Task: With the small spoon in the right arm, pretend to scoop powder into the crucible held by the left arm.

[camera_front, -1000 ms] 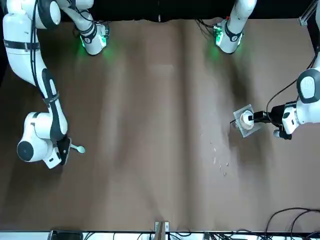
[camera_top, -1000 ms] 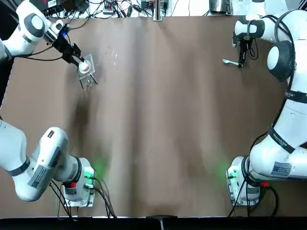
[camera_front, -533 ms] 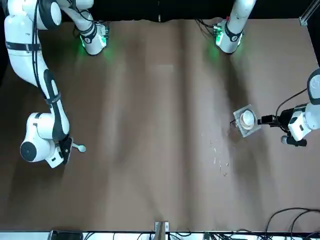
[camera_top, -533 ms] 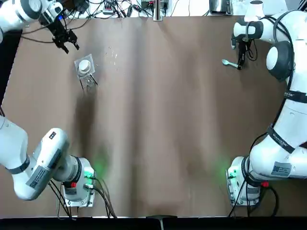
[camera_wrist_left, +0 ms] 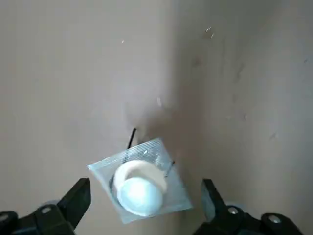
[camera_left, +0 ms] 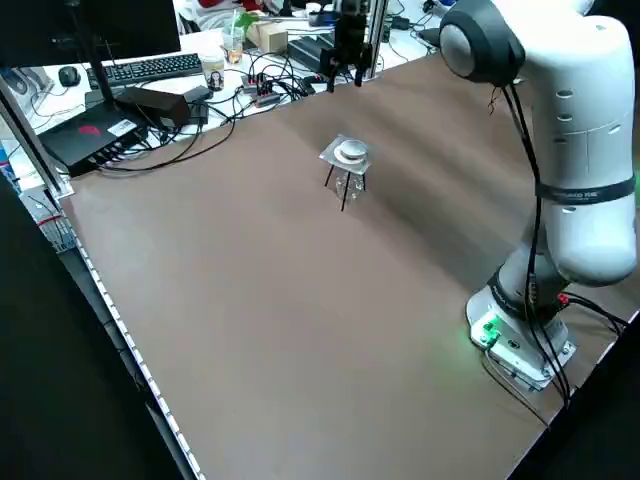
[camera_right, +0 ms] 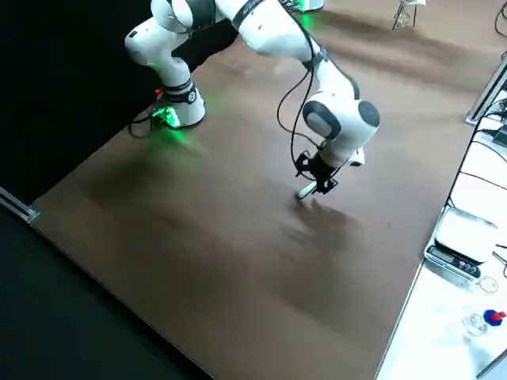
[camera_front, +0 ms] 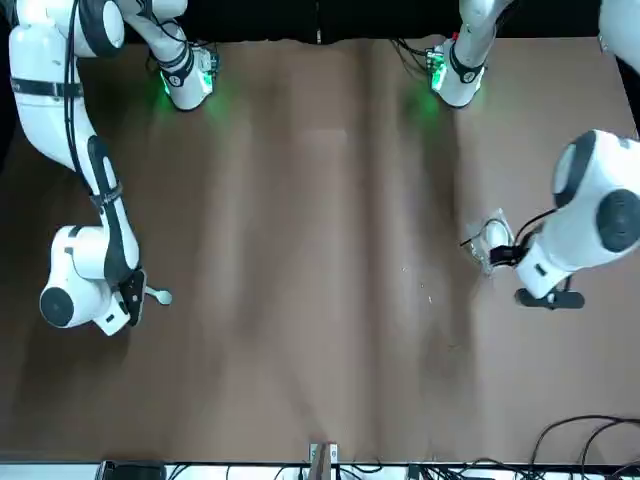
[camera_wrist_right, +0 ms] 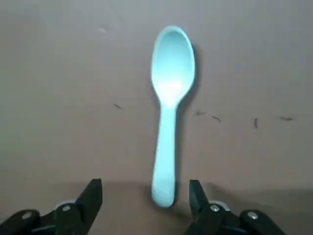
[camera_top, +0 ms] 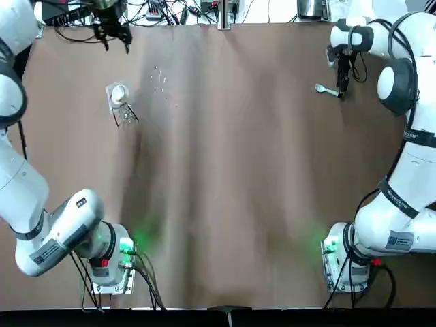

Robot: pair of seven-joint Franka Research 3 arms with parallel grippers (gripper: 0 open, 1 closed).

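Small spoon flat on the bench near the far right corner, handle end toward the right gripper, bowl away from it. Right fingers spread wide, one on either side of the handle tip, both clear of it.

Crucible, white and round, not gripped. Seated on a clear square plate atop a thin wire stand, toward the far left of the bench. Left gripper raised over the crucible, with its fingers spread and holding nothing.

A few pale specks on the bench near the stand. Keyboard and loose cables beyond the bench's far left side.
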